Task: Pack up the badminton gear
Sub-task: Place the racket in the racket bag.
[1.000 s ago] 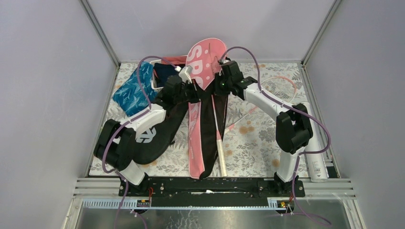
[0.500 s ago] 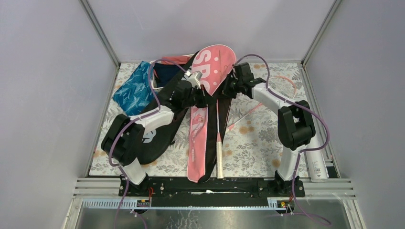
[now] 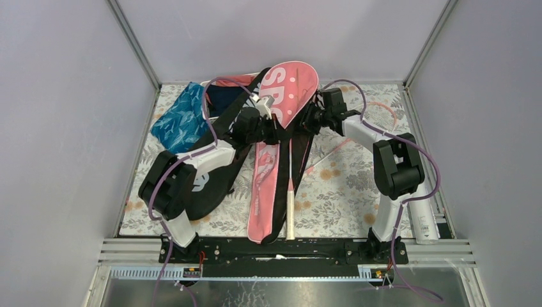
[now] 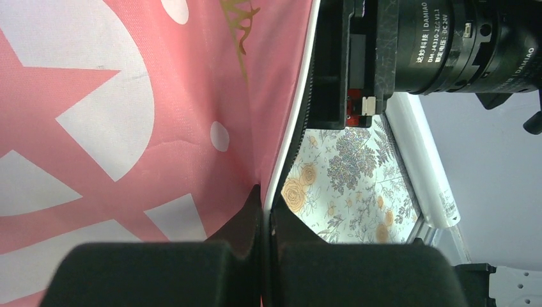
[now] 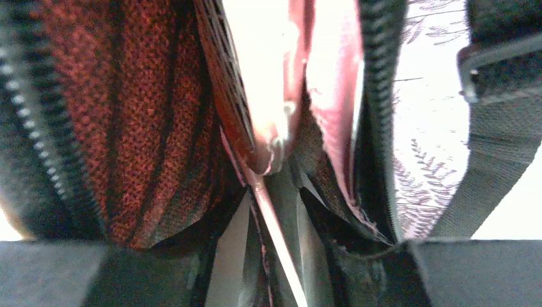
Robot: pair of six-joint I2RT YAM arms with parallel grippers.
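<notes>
**Item 1, nearest: racket (image 3: 291, 208).** White handle toward the arm bases. The long axis runs near to far, and the shaft rises into the open zip of item 2. The handle lies just beside the bag's narrow end, on its right, outside the cover.

**Item 2: pink bag (image 3: 261, 192).** Narrow end at the near edge, wide lettered end lifted off the table at the far side. Same axis as the racket.

**Item 3: shuttlecock tube (image 3: 424, 220).** Near right edge, well apart from both claws, beyond the right arm's base.

**Item 4: black bag (image 3: 214, 182).** Left of the pink bag, under the left arm.

**Item 5: left gripper (image 4: 263, 201).** Clenched on the pink bag's piped edge, holding the mouth up.

**Item 6: right gripper (image 3: 309, 123).** At the mouth, astride the shaft and nearer to the racket. The wrist view shows its fingers apart; it is opening.

**Item 7: second racket (image 3: 332, 151).** Flat on the floral table (image 3: 345, 192), far right.

**Handling note.** The move probably turns on shifting the handle leftward into the narrow end. There is open room on the right and crowding on the left.
</notes>
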